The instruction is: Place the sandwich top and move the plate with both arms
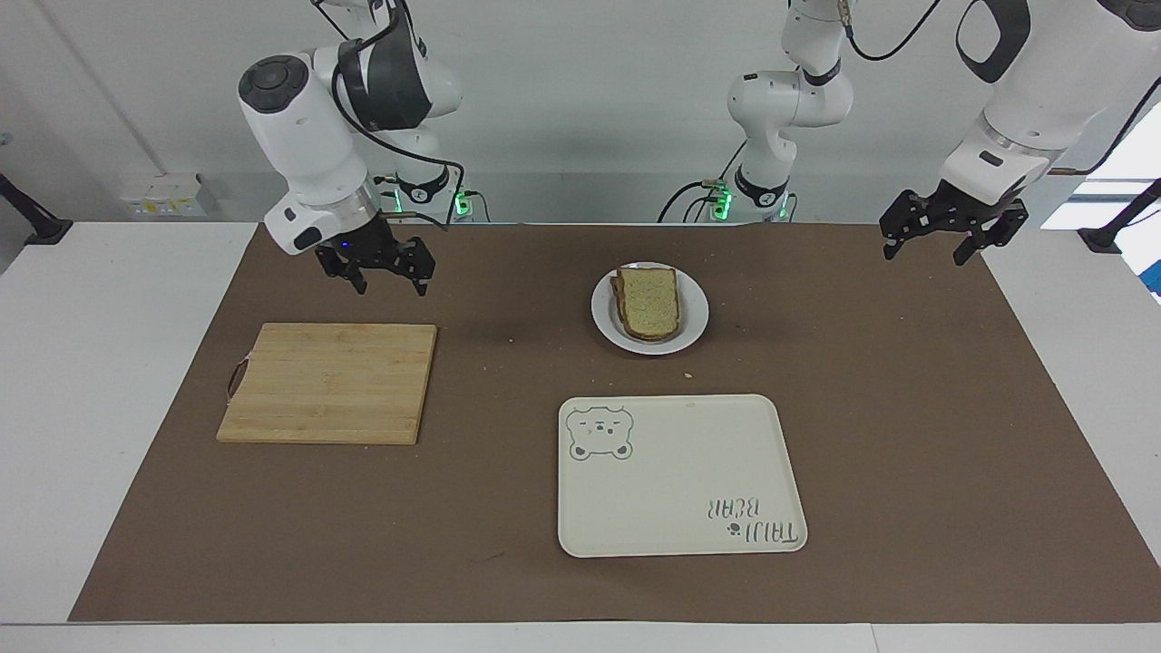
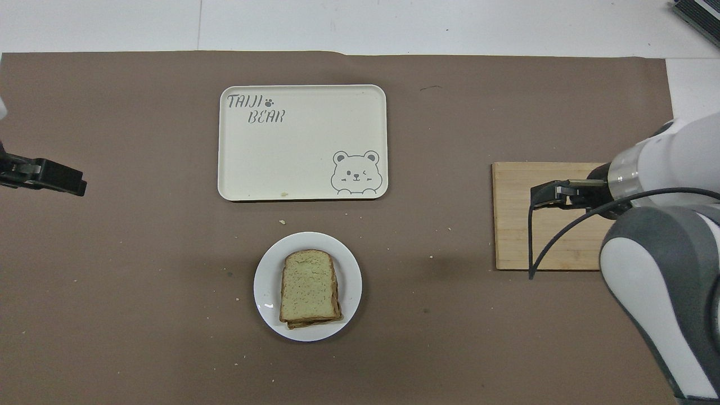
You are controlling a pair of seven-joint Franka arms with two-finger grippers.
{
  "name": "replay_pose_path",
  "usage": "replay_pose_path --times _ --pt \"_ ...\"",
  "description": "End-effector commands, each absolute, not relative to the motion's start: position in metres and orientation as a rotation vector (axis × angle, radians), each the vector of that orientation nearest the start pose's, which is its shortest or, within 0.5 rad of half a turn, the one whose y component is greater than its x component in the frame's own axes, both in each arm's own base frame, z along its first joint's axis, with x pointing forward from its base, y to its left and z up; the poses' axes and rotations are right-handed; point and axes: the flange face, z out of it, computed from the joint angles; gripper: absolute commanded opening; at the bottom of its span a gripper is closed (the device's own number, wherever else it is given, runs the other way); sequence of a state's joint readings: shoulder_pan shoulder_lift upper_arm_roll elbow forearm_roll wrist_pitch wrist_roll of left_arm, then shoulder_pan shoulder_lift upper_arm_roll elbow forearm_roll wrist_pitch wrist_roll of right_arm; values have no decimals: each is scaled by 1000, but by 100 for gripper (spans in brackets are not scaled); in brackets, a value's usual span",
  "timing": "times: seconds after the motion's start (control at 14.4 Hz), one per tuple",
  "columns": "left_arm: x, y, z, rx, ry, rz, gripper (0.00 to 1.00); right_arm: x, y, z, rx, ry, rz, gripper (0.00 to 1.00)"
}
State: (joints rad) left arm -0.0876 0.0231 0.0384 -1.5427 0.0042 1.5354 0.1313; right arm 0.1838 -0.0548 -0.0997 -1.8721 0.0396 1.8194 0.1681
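Bread [image 1: 650,302] sits on top of the stack on my white plate [image 1: 694,319], speckled face up, brown crust showing round the edge, rounded end pointing away from my bases. In the overhead view the top slice [image 2: 309,284] covers the layers under it almost fully, with a sliver of the lower ones peeking out at six o'clock. The plate [image 2: 350,270] rests on the brown mat [image 1: 907,408], nearer to me than the cream bear tray [image 1: 671,481], the two close but not touching.

My right gripper [image 1: 375,264] hangs in the air, holding nothing, over the cutting board. From overhead the same gripper [image 2: 554,194] reads over the board [image 2: 514,225], at three o'clock from the plate and well apart from it. Its fingers look spread, nothing between them.

My left gripper [image 1: 952,229] hovers above the mat at my left arm's end of the table, waiting. In the overhead view it [image 2: 50,175] shows at nine o'clock, at the edge. Fingers splayed there too, nothing held.

The board lies flat toward my right arm's end, its small handle [image 1: 236,374] on the outer side. Crumbs dot the mat around the plate.
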Motion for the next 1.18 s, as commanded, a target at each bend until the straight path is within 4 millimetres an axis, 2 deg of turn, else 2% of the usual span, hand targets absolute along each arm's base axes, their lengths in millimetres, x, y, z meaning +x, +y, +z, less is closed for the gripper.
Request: replay_pose_path --times 0.0,0.21,0.55,0.69,0.76,0.97,1.11 --pt "555 -25 621 -3116 294 54 100 545 26 560 -3130 129 -51 100" --pt "555 -25 621 -3116 294 54 100 548 8 584 -3124 175 -104 100" --pt "555 -25 621 -3116 294 54 100 539 4 633 -3131 154 -76 100" --pt "555 -25 621 -3116 294 54 100 536 -1 658 -3135 94 -88 100" --pt "555 -24 621 -3116 292 54 100 533 -1 664 -3134 79 -57 100" --pt "555 -25 621 -3116 294 54 100 519 -1 659 -3131 74 -6 100" --pt "555 -25 621 -3114 294 54 100 519 -15 658 -3129 112 -11 100"
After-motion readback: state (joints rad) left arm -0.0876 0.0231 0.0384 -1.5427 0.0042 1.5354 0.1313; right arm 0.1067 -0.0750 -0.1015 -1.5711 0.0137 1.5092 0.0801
